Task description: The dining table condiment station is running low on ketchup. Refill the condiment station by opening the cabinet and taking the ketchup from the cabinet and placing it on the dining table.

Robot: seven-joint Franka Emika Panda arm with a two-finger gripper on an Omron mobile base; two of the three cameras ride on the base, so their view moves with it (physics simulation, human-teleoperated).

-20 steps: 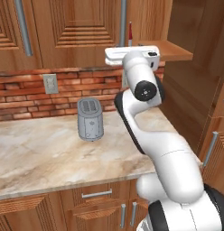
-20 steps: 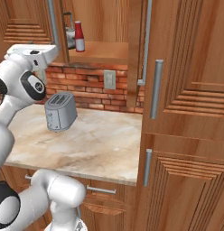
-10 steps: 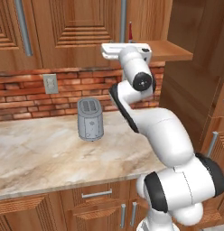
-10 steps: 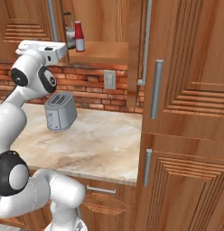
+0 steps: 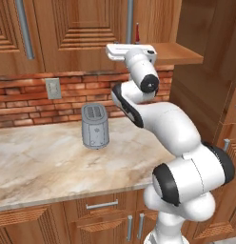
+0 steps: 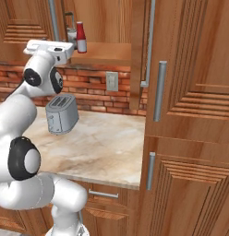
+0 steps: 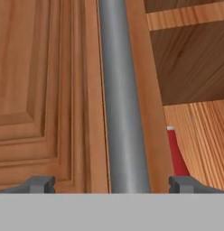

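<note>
Between the spread jaws of the dark two-finger gripper, which pinch nothing, rises one long vertical silver bar handle, mounted on the carved wooden door of the upper wall cabinet. Just past that door's edge and off to the right of the jaws stands one small slim red ketchup bottle with a pale cap, upright on the wooden cabinet shelf, its long axis parallel to the handle. Judging from this, the jaws already bracket the handle. Below the shelf sits one grey metal toaster on the marble counter against the brick wall
</note>
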